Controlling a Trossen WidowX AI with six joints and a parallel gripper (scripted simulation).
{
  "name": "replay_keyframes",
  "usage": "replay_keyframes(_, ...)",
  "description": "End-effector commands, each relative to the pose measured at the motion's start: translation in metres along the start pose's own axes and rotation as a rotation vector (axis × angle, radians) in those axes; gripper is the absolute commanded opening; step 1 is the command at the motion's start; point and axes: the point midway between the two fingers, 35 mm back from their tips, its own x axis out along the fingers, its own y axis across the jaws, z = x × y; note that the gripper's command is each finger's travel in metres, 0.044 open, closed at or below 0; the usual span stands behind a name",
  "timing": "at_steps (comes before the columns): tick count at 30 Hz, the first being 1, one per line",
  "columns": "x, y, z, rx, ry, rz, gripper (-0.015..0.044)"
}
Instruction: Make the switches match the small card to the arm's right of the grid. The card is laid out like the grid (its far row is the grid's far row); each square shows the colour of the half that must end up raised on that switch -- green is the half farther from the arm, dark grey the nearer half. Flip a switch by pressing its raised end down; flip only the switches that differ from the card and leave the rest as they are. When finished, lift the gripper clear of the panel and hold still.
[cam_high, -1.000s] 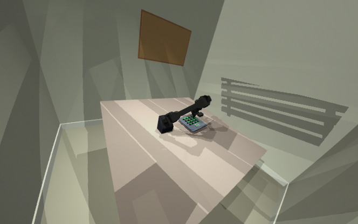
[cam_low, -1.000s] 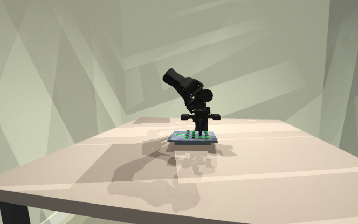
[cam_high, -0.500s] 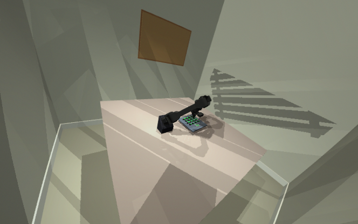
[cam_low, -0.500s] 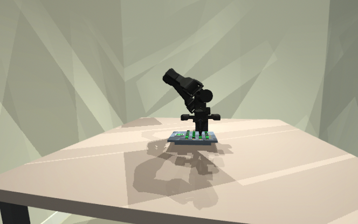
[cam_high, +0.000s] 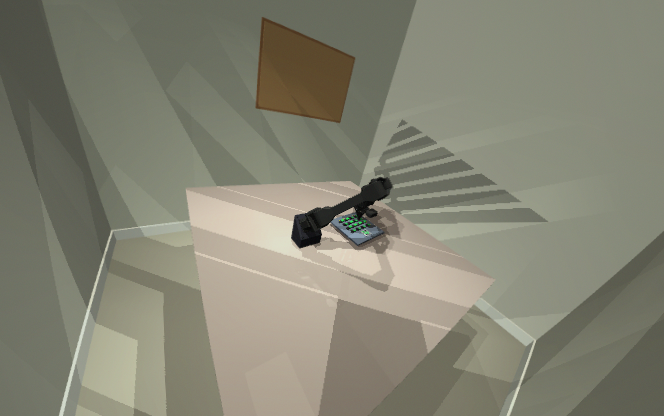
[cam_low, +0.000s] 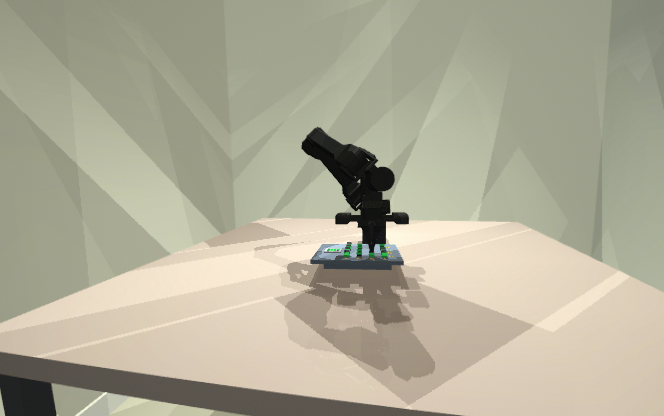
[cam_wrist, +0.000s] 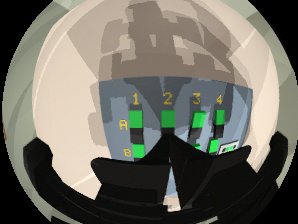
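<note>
The gripper (cam_low: 372, 242) points straight down over the switch panel (cam_low: 358, 256), its two fingers pressed together with nothing between them; in the wrist view the joined fingertips come to a point at the column marked 2, just at the near end of that column's far-row switch. Whether the tips actually touch a switch, I cannot tell from here.

Nearest the arm's base (cam_high: 305, 231), the panel lies flat on the pale table (cam_low: 500, 325), a blue-grey slab with its long axis running across the arm's reach. The grid of switches (cam_wrist: 166, 119) carries yellow column numbers 1 to 4 and row letters down its left edge; each rocker runs lengthwise away from the arm, green half far, dark half near. The small card (cam_wrist: 226, 147) sits on the panel at the grid's right side, too small to read square by square.

Beyond the panel the table top carries the arm's broad shadow (cam_wrist: 166, 36)
</note>
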Motion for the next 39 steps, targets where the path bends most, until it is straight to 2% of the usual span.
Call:
replay_keyframes(1, 0.001, 0.000, 0.000, -0.006, -0.002, -0.006, 0.0000)
replay_keyframes(18, 0.003, -0.001, 0.000, -0.006, -0.002, -0.006, 0.0000)
replay_keyframes(20, -0.008, 0.001, 0.002, 0.000, 0.003, 0.001, 0.0000)
replay_keyframes(24, -0.059, 0.000, 0.003, -0.006, 0.024, -0.003, 0.0000)
replay_keyframes(29, -0.062, 0.000, 0.003, -0.006, 0.025, -0.004, 0.0000)
replay_keyframes(36, -0.063, -0.059, -0.032, -0.008, 0.026, -0.006, 0.0000)
replay_keyframes(39, -0.063, -0.065, -0.037, -0.008, 0.027, -0.007, 0.0000)
